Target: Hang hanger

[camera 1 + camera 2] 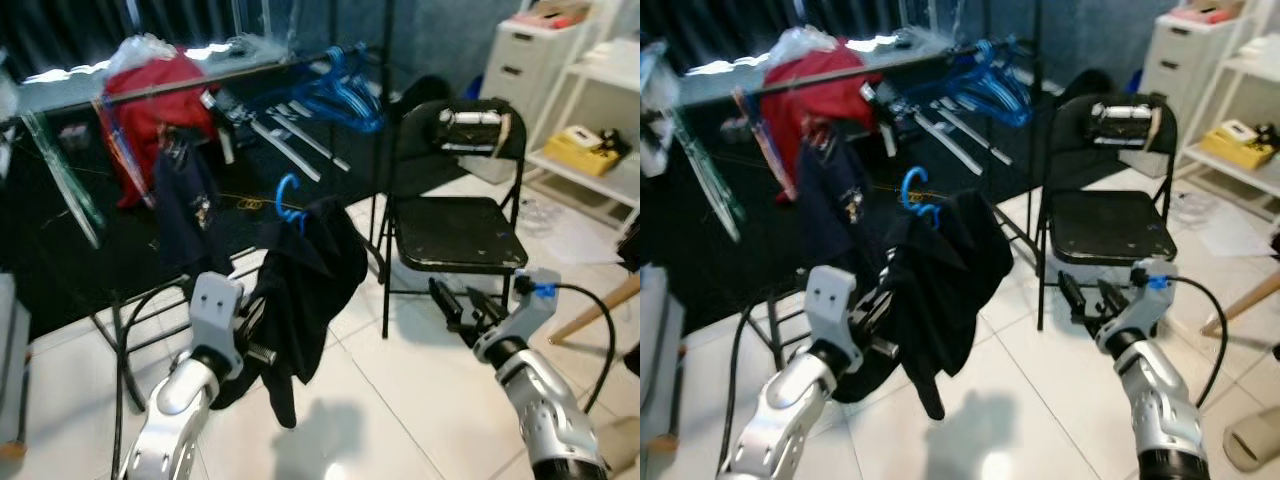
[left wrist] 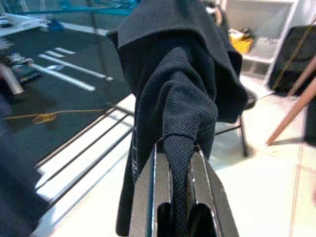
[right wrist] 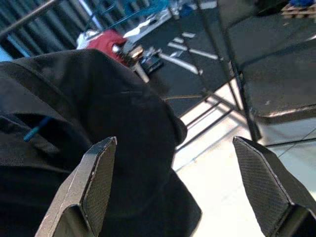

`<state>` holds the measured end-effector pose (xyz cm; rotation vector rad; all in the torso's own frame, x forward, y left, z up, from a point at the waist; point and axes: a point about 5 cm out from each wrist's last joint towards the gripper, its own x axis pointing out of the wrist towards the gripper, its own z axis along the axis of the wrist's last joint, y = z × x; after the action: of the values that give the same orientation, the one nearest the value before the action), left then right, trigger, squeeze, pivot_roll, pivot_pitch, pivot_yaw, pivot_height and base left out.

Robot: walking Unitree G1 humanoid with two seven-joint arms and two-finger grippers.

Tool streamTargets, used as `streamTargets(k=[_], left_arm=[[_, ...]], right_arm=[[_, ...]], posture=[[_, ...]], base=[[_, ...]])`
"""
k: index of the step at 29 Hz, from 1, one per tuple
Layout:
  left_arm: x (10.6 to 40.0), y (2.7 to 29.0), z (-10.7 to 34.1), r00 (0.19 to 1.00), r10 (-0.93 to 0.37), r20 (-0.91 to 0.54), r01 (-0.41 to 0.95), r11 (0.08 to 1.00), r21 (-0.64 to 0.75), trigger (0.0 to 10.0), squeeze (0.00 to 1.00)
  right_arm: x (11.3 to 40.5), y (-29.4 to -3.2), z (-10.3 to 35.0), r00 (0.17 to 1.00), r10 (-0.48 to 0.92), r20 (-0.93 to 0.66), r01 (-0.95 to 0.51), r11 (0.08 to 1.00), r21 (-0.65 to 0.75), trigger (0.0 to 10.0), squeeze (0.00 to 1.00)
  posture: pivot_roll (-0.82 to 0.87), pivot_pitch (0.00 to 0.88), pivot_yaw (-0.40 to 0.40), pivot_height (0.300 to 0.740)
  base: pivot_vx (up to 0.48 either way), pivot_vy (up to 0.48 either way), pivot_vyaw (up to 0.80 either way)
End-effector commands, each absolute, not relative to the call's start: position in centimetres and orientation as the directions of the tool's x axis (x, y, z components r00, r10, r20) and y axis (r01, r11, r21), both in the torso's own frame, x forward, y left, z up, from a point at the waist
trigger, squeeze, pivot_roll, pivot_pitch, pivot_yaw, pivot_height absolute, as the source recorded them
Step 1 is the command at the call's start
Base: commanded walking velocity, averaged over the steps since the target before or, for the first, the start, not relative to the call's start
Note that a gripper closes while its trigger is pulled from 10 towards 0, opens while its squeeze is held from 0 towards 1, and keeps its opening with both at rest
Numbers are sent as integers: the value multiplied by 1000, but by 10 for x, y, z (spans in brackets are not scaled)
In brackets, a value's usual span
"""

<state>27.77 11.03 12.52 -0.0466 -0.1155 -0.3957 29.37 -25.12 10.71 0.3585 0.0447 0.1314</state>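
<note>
The left gripper (image 2: 180, 163) is nearest, its two fingers clamped on a fold of the black garment (image 1: 305, 290); the left wrist view shows the woven cloth pinched between them, which the head views hide behind the wrist housing. The garment hangs from a blue hanger (image 1: 288, 203), whose hook rises just above the cloth, above and beyond the left gripper. The hanger's hook is not on the rail; it sits in the air below it.

The right gripper (image 1: 462, 305) is held out beside the garment, apart from it, with its fingers spread wide and nothing between them. The right wrist view looks between those fingers (image 3: 96, 182) at the dark cloth close ahead, and shows a thin blue strip of the hanger (image 3: 33, 132) among the folds.

Just beyond the right gripper stands a black folding chair (image 1: 455, 225). Farther off, past both grippers, a clothes rail (image 1: 190, 87) carries a dark navy garment (image 1: 150, 105) and a bunch of empty blue hangers (image 1: 345, 90). White shelves (image 1: 590, 130) stand far beyond the right gripper.
</note>
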Motion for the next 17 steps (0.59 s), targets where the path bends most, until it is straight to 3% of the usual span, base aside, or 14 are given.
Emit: streamTargets(k=[1,14,17], left_arm=[[277,114,136,919,-356,171,366,930,-31,10000,0],[281,96,138,933,-333,139,341,940,-35,10000,0],[285,94,140,939,-318,134,326,945,-38,10000,0]], right_arm=[[296,-243,110,987,162,5,-153,921,359,10000,0],[296,-242,111,986,164,8,-156,922,355,10000,0],[296,-241,111,984,175,10,-168,926,337,10000,0]], posture=[[-102,0,77,740],[-101,0,82,740],[-106,0,80,740]], base=[[480,0,0],[480,0,0],[480,0,575]])
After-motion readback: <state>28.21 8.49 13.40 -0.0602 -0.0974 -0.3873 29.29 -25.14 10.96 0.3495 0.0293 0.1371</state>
